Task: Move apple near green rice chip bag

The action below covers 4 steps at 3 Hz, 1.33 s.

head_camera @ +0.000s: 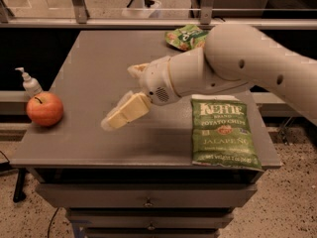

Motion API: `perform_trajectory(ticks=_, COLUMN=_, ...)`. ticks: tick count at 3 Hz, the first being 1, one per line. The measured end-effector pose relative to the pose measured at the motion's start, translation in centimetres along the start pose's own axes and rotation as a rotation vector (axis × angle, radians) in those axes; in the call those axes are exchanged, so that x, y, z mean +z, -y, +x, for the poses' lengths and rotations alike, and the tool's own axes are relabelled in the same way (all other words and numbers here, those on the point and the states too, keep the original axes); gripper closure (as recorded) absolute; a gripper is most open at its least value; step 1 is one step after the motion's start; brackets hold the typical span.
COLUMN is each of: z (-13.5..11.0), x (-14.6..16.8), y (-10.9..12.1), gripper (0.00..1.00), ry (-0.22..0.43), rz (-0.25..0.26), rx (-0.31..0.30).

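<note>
The red-orange apple (44, 109) sits at the table's left edge, near the front. The green rice chip bag (185, 36) lies at the back of the table, partly hidden behind my arm. My gripper (120, 97) hovers over the middle of the table, pointing left and down toward the apple, still a hand's width away from it. It is open and empty: one cream finger (124, 114) is low, the other (137, 69) is higher.
A green Kettle jalapeño chip bag (224, 133) lies flat at the front right. A small pump bottle (30, 83) stands just behind the apple at the left edge. The grey table (99, 58) has drawers below its front edge.
</note>
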<state>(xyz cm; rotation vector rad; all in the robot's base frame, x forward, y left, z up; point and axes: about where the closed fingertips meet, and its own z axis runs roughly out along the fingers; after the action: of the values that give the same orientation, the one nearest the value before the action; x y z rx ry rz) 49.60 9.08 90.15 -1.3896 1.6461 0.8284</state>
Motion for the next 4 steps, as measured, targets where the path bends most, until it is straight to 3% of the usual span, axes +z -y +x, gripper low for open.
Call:
perform_trajectory(ticks=2, z=-1.3, x=9.2, y=-0.1, gripper=0.00, ry=0.183, rz=-0.044, rx=-0.016)
perform_trajectory(ticks=4, z=-2.8, x=15.3, y=-0.8, gripper=0.00, ry=0.293, rz=-0.088, rx=-0.040)
